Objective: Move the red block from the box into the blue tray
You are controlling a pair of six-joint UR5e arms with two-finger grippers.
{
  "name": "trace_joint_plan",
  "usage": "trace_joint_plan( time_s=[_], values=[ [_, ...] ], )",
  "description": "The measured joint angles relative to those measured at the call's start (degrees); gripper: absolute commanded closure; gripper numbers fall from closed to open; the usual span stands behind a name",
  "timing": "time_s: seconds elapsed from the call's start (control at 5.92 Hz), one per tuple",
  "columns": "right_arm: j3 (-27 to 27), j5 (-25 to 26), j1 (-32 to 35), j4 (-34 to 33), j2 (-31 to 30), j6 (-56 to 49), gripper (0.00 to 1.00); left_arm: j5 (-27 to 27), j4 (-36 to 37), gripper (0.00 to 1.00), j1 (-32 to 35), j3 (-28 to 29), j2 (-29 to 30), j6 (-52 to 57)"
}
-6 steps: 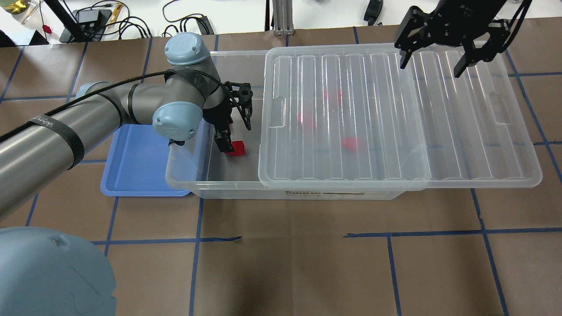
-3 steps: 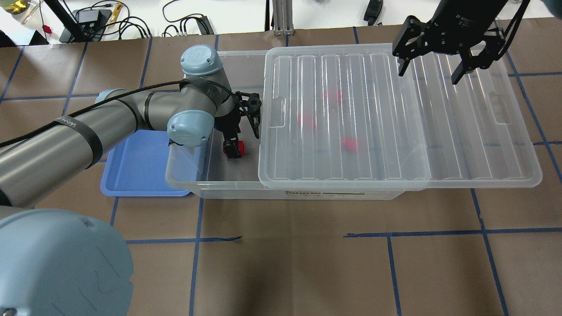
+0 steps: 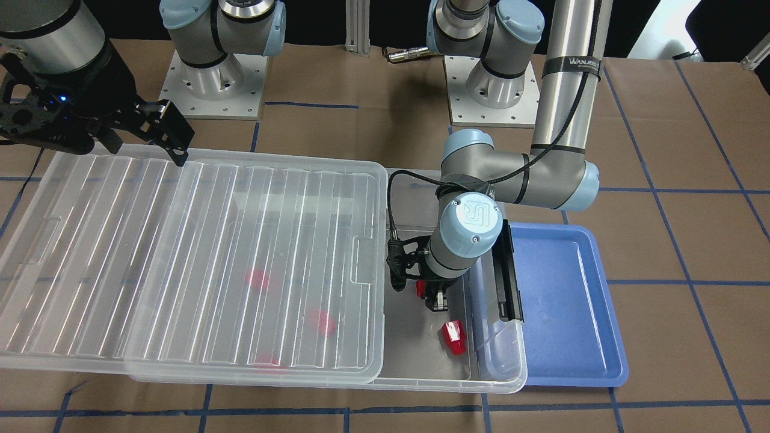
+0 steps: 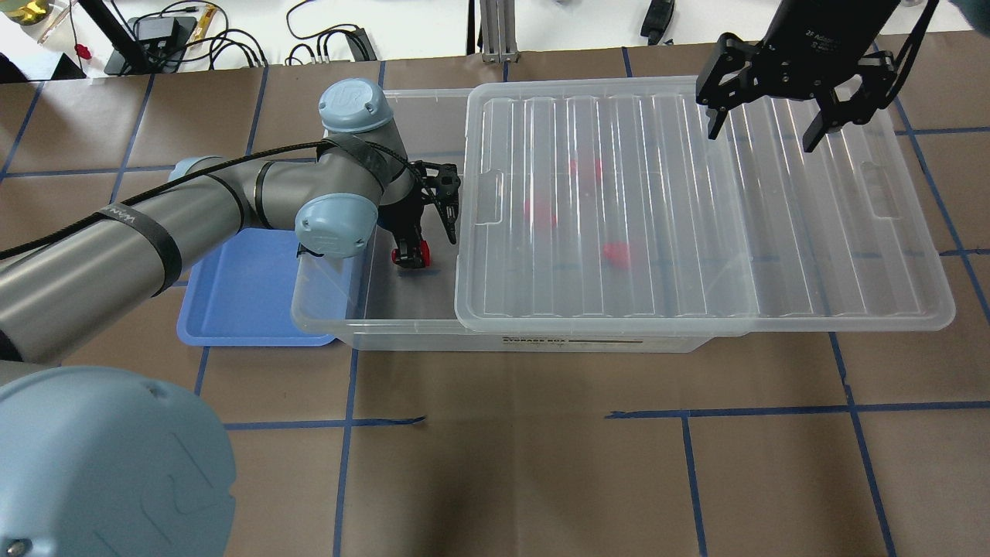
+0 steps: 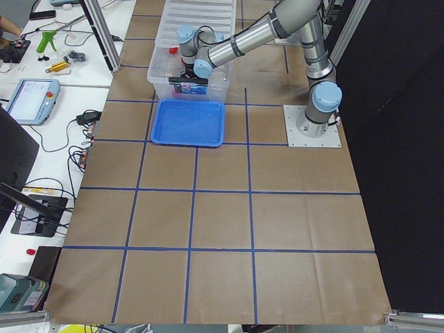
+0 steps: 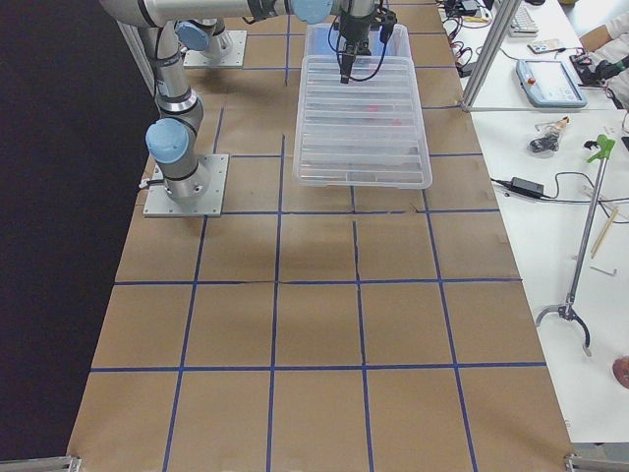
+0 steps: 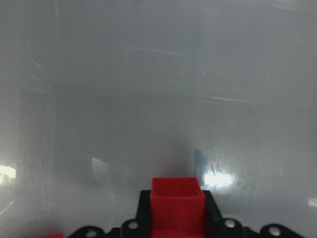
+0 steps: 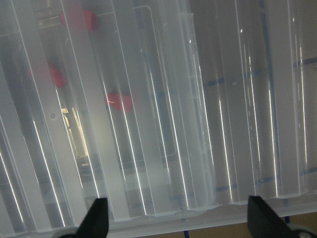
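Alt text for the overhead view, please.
The left gripper grips a red block inside the box, at its uncovered end beside the blue tray. The right gripper hangs open over the offset lid, which blurs three more blocks.

We see the left arm [image 3: 562, 90] and right arm [image 3: 51, 27] as silver-grey tubes with pale blue joint caps, one cap [image 3: 471, 219] bearing a UR logo. The left stands on a square, screw-studded base plate [image 3: 460, 114]; above that plate, a black cable [image 3: 389, 198] runs along it under a white-lettered black strap [image 3: 571, 63].

My overhead view looks forward from the bench's [image 4: 541, 464] robot edge, my front view back from the opposite edge; both share the large clear plastic box [image 4: 387, 336].
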State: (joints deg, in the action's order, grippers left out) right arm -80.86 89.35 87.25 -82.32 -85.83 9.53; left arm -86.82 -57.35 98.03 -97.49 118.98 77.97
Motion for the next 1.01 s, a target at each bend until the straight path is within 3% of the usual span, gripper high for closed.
trace_joint_plan(
  time_s=[0.34, 1.01],
  values=[
    [-0.1, 0.6, 0.5, -0.3, 0.0, 0.3, 0.0, -0.5, -1.0, 0.88, -0.2, 1.0, -3.1, -0.6],
    [-0.2, 1.5, -1.3, -0.5, 0.6, -3.8, 0.0, -1.5, -15.4, 0.88, -4.5, 6.0, -14.9, 0.9]
  ],
)
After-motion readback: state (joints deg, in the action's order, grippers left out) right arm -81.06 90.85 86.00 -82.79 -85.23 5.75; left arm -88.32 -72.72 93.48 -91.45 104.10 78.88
